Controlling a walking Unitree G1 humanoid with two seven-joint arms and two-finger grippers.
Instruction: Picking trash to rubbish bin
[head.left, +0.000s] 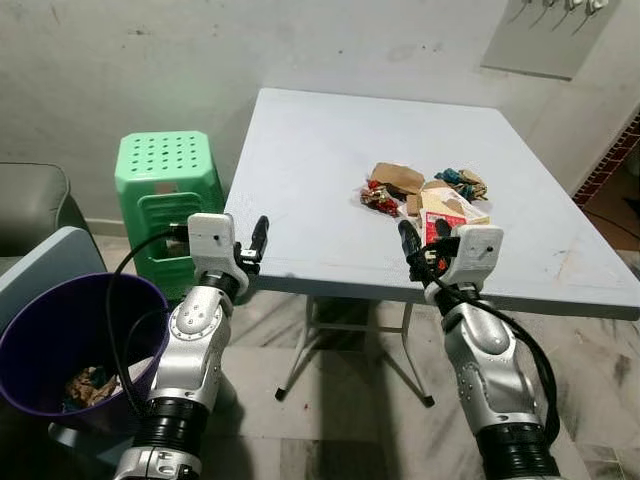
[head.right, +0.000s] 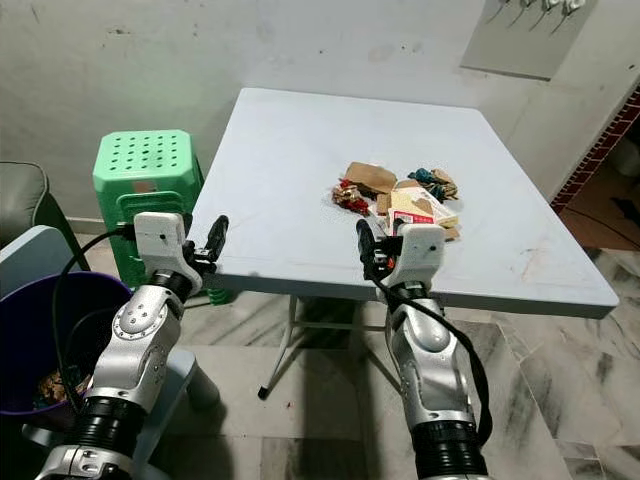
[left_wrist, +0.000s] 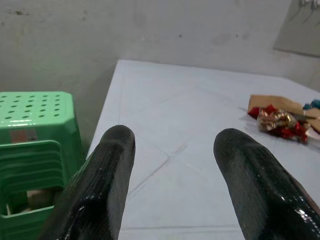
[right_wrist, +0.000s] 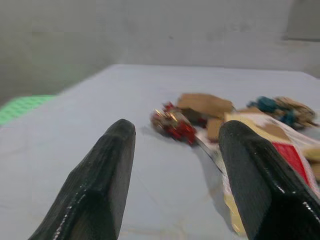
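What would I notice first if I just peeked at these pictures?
Probably the little heap of trash on the pale table, with red shiny wrappers and brown card. The right gripper hovers open just before it, the left gripper open at the table's near edge. Left of the table stand a green stool and a purple bin.

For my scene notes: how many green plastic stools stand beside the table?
1, though it may be several nested. The green plastic stool stands against the wall on the robot's left of the white table, behind the purple rubbish bin. Its side shows stacked rims, so more may be hidden inside.
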